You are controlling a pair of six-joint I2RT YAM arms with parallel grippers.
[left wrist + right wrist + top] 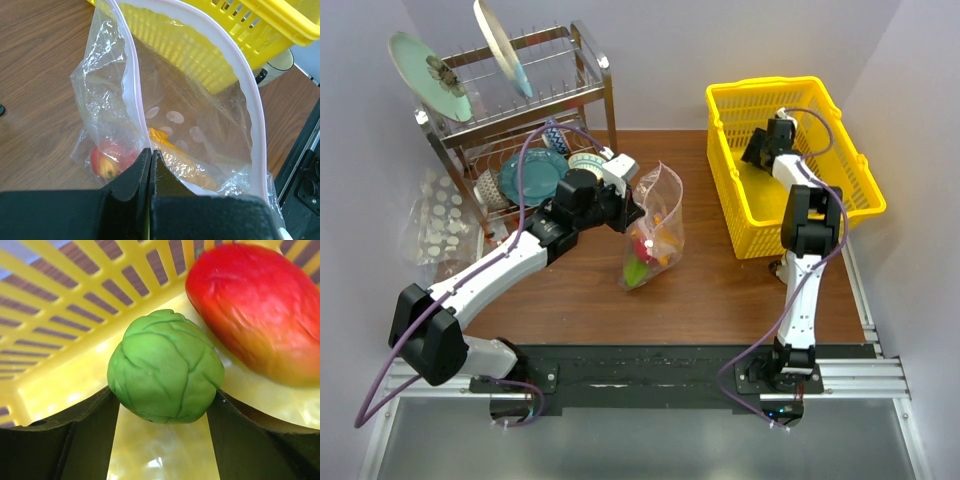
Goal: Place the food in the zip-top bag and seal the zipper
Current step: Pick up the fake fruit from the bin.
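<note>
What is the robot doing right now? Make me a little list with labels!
Left gripper: shut on the rim of the bag, holding it open
In the bag: red fruit, orange piece
Zipper: not sealed
Right gripper: inside the yellow basket, a finger on each side of the green cabbage; grip unclear
Also in basket: red mango

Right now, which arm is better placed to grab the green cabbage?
Right. The right gripper straddles the cabbage in the basket; the left gripper is shut on the zip-top bag.
</note>
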